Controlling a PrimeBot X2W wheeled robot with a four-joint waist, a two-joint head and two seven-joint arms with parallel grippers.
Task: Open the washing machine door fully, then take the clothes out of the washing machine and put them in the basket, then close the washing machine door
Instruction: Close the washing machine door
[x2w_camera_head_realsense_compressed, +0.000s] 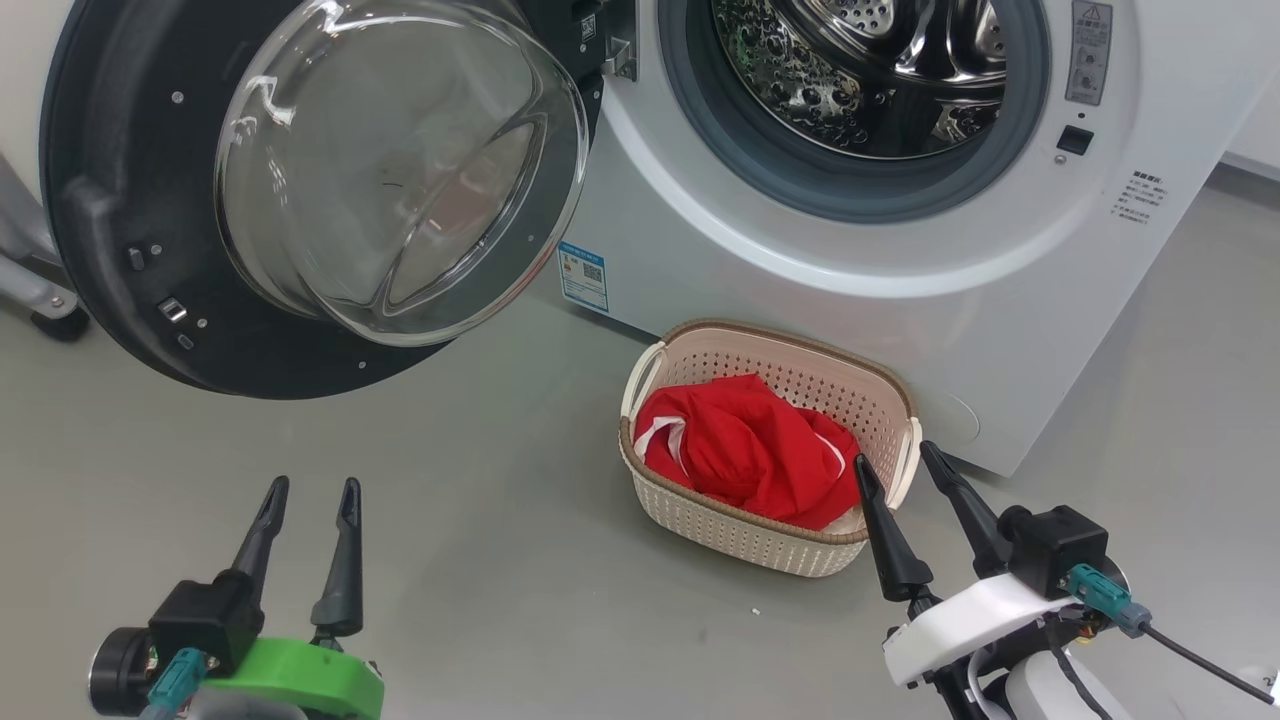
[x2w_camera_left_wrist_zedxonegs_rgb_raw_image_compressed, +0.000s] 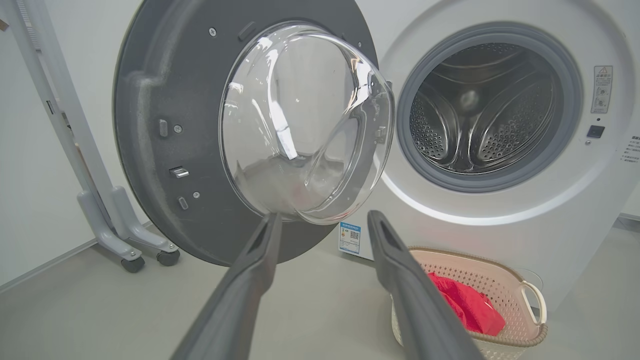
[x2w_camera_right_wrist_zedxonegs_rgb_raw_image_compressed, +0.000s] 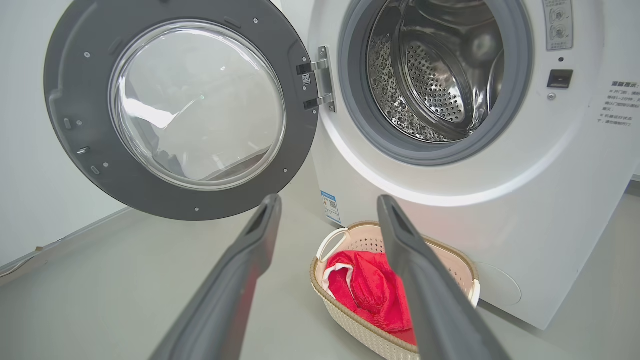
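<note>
Washing machine (x2w_camera_head_realsense_compressed: 900, 300): white front-loader; the drum (x2w_camera_head_realsense_compressed: 860, 60) looks empty to you.
Washing machine door (x2w_camera_head_realsense_compressed: 110, 200): stands wide open at left. Likely heavy and rigid, so push its black rim, not the glass.
Basket (x2w_camera_head_realsense_compressed: 760, 345): on the floor (x2w_camera_head_realsense_compressed: 450, 520), by the washer.
Clothes (x2w_camera_head_realsense_compressed: 740, 450): red, soft, light, in the basket.
Left fingers (x2w_camera_head_realsense_compressed: 345, 550), right fingers (x2w_camera_head_realsense_compressed: 885, 540): spread, empty.

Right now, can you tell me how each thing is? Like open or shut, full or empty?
washing machine door, wide open
washing machine, open at the front
drum, no clothes seen inside
basket, upright on the floor, holding the clothes
clothes, bunched up inside the basket
left tool, open, holding nothing
right tool, open, holding nothing
</note>
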